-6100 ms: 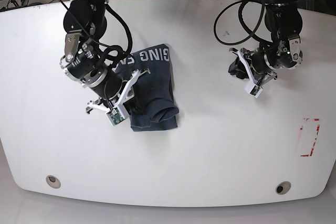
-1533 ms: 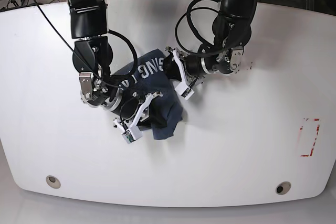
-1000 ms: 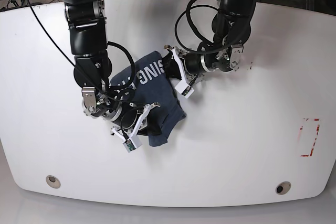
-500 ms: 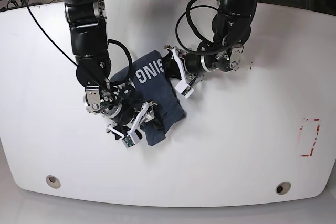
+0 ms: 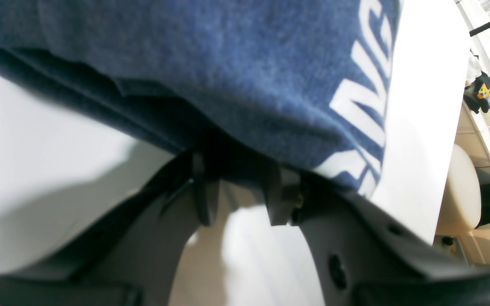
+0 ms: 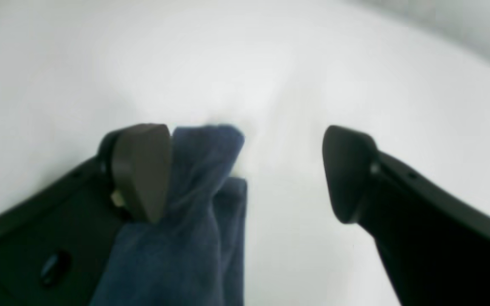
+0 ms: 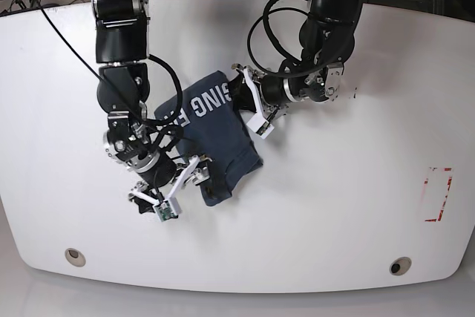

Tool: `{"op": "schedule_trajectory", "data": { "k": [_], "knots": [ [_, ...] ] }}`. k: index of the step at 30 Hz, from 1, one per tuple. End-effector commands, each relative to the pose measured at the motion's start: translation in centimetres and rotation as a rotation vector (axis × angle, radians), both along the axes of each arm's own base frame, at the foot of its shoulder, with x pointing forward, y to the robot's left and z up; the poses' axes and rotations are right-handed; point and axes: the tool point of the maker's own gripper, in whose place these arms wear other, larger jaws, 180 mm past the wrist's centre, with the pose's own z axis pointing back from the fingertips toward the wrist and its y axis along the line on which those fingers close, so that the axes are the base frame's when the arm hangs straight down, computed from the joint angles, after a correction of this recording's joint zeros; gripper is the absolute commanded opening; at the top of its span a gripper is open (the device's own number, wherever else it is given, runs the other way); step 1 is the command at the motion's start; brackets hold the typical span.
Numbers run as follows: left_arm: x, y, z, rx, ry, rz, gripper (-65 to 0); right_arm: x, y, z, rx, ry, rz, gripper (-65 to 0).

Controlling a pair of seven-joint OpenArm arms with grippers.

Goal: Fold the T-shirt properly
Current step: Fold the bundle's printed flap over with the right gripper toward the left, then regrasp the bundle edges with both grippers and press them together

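The dark blue T-shirt (image 7: 219,135) lies folded in a compact bundle mid-table, white lettering facing up at its far end. My left gripper (image 7: 249,108) sits at the bundle's right edge. In the left wrist view its fingers (image 5: 206,193) are close together, with the T-shirt's folded edge (image 5: 236,85) pinched at their tips. My right gripper (image 7: 169,183) is at the bundle's lower left corner, jaws spread wide. In the right wrist view a fold of the T-shirt (image 6: 202,204) lies below and beyond one finger pad (image 6: 141,170), and the other pad stands well apart from it.
A red-outlined rectangle (image 7: 438,194) is marked on the white table (image 7: 334,206) at the right. Two round holes (image 7: 74,255) (image 7: 401,266) sit near the front edge. Black cables (image 7: 271,24) loop from the left arm above the shirt.
My right gripper has opened, let go of the shirt's lower corner and drawn back toward the lower left. The shirt's lower edge has settled flatter. The left arm has moved sideways to the shirt's right edge.
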Motion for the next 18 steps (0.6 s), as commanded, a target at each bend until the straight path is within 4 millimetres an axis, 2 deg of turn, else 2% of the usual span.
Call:
{"op": "schedule_trajectory", "data": {
  "k": [1, 5, 9, 13, 18],
  "knots": [
    [-0.5, 0.6, -1.2, 0.082, 0.021, -0.027, -48.5, -0.9, 0.6, 4.4, -0.007, -0.107, 0.019, -11.9],
    [-0.7, 0.2, -1.2, 0.089, 0.017, -0.049, -48.5, -2.9, 2.0, 5.3, -0.013, -0.110, 0.037, -12.0],
    [-1.1, 0.7, -1.6, 0.111, 0.017, -0.070, -48.5, -4.5, 3.3, 4.8, 0.015, -0.091, 0.046, -16.0],
    [-1.3, 0.5, -1.6, 0.114, 0.016, -0.081, -48.5, -5.2, 3.8, 3.2, 0.033, -0.045, 0.048, -25.5],
    [-1.3, 0.5, -1.6, 0.114, 0.016, -0.081, -48.5, -4.9, 4.1, 0.2, 0.050, 0.040, 0.044, -38.4]
  ]
}}
